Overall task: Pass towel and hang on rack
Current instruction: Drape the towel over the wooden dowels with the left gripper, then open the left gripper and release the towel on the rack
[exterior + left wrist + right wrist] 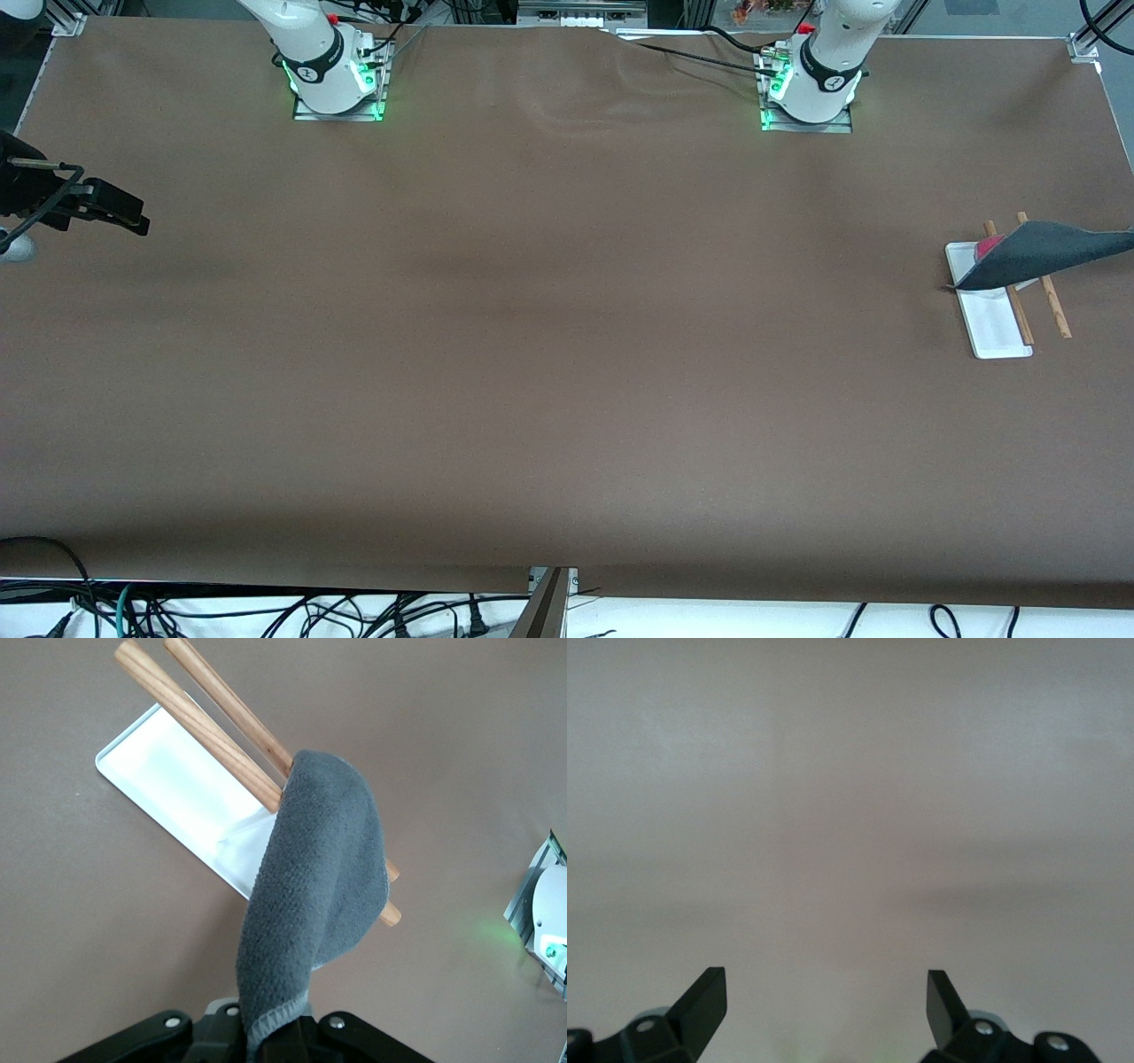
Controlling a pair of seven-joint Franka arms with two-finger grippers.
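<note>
While the towel [1041, 252] hung in the air at the left arm's end of the table, we saw its dark grey cloth draped over the rack [992, 319], w/ a bit of pink-red patch showing at the corner nearest the rack's white base. One edge ran off toward the table's end, out of the front view, so the left gripper itself didn't show there. From the left wrist view we found the left gripper [275, 1041] pressed together on the towel's stitched edge, pinching it; the cloth [314, 904] rose from the fingers and folded across the two wooden rods [199, 722], covering their middle part. Whether the cloth rested on the rods or only passed just above them we couldn't tell. The rods' ends stuck out past the towel on both sides, and the white base [164, 775] lay flat on the brown table [567, 354] beneath.

Well apart from all that, at the right arm's end of the table, the right gripper [106, 213] waited over bare tabletop. In the right wrist view its fingers [704, 1001] stood spread wide, nothing btw them, only plain surface below.
</note>
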